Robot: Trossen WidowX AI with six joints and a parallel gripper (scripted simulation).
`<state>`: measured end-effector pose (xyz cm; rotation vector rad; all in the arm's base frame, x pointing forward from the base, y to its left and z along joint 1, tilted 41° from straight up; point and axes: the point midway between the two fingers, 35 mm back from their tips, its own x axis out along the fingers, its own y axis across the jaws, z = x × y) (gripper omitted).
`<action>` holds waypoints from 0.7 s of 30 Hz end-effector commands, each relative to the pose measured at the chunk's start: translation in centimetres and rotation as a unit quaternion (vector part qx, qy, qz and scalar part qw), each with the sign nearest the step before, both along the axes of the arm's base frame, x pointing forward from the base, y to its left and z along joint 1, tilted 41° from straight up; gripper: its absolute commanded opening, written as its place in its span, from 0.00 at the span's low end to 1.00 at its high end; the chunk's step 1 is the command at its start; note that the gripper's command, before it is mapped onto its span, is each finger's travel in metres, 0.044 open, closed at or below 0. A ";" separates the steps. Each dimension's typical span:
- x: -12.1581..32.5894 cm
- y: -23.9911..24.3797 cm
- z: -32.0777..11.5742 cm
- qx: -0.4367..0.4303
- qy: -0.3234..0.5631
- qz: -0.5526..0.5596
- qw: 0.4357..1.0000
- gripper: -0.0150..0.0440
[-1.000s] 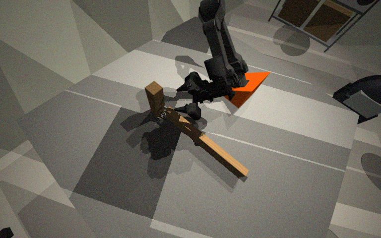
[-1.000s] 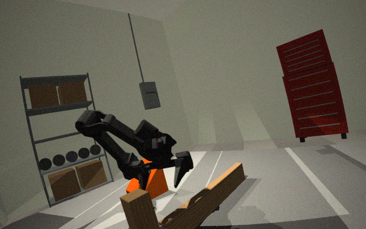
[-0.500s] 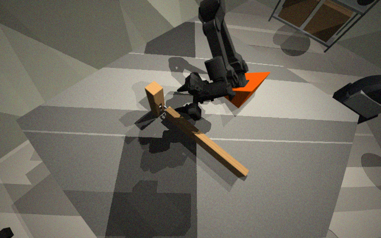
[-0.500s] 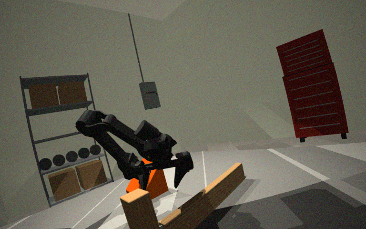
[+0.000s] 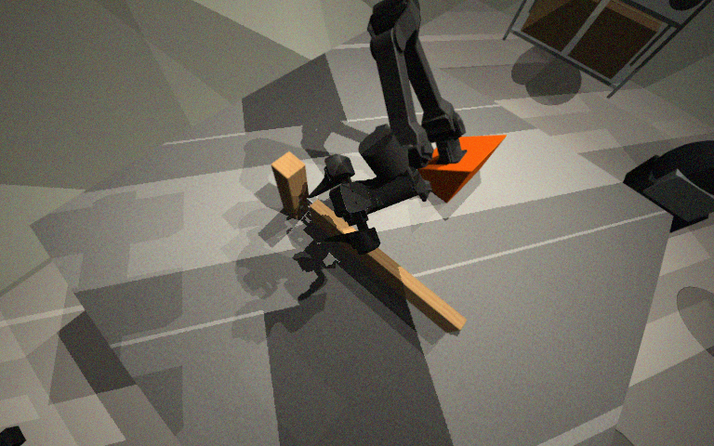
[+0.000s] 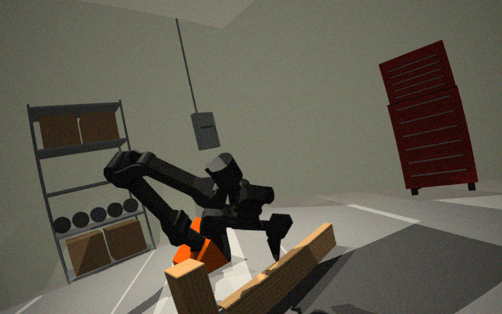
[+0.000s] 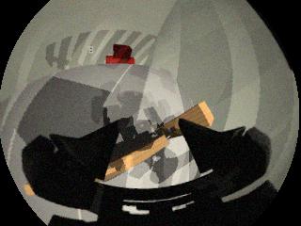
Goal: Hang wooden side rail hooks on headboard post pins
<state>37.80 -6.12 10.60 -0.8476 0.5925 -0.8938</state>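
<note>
Centre of the top view, the gripper spreads its fingers wide with nothing between them. The wooden rail slants toward lower right, near end close beside the upright post. An orange block sits right of centre; a red cabinet stands at the exterior view's upper right.

In the exterior view, the black gripper is open, with its fingers spread wide above the wooden rail. The wooden post stands in front, near one end of the rail. An orange block is behind the post. At the left there is a metal shelf with brown boxes; at the right, a red tool cabinet.
</note>
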 end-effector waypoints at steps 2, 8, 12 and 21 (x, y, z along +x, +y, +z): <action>3.6 0.6 -1.6 -0.039 0.210 0.055 0.975 1.00; 4.7 0.8 -2.7 -0.056 0.404 0.107 0.907 1.00; 4.2 0.8 -2.9 -0.056 0.523 0.142 0.839 1.00; 1.1 0.8 -1.2 -0.028 0.709 0.210 0.673 1.00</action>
